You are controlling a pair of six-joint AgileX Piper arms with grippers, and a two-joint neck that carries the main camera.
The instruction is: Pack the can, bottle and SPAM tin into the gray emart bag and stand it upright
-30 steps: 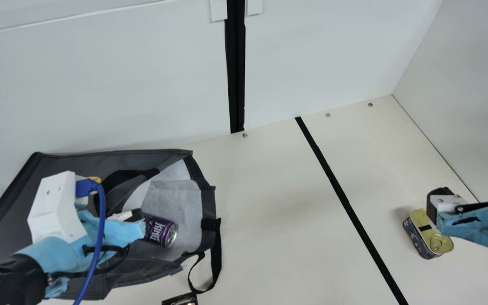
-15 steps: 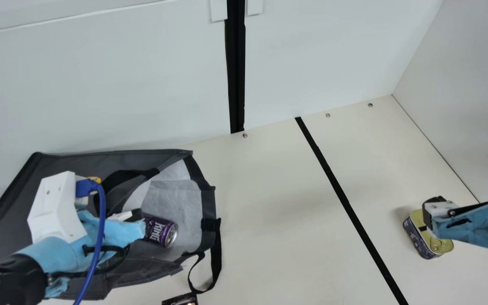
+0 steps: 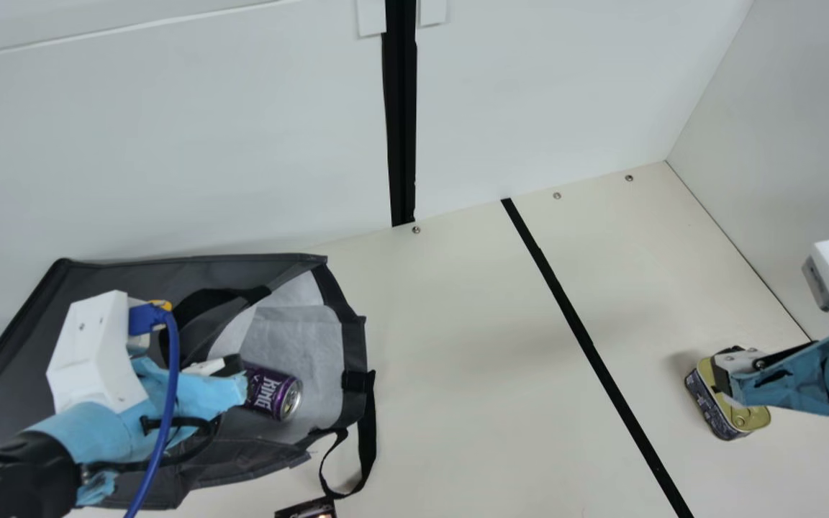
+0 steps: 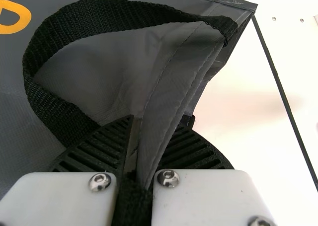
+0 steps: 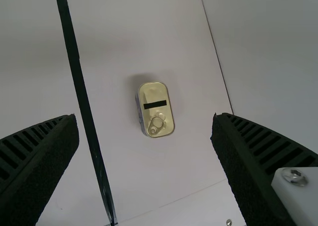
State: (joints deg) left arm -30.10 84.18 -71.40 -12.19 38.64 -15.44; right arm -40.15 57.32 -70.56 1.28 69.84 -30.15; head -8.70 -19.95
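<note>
The gray bag [image 3: 130, 273] lies on its side at the left of the main view, mouth facing right, with the purple can [image 3: 270, 392] inside near the opening. My left gripper [image 3: 231, 370] is at the bag's mouth; in the left wrist view the left gripper [image 4: 139, 141] is shut on the bag's edge [image 4: 174, 94]. My right gripper [image 3: 720, 374] is above the SPAM tin [image 3: 744, 419], partly covering it in the main view. In the right wrist view the right gripper [image 5: 144, 136] stands wide open, the tin [image 5: 156, 112] lying upright between and beyond its fingers.
A small dark object [image 3: 308, 509] is cut off by the main view's bottom edge, near the bag's hanging black strap [image 3: 368, 432]. A black tape line [image 3: 587, 345] crosses the table. White walls stand behind and at the right.
My right arm has come farther into the main view, its gripper shifting left and slightly down over the tin. My left arm, the bag and the can have kept still.
</note>
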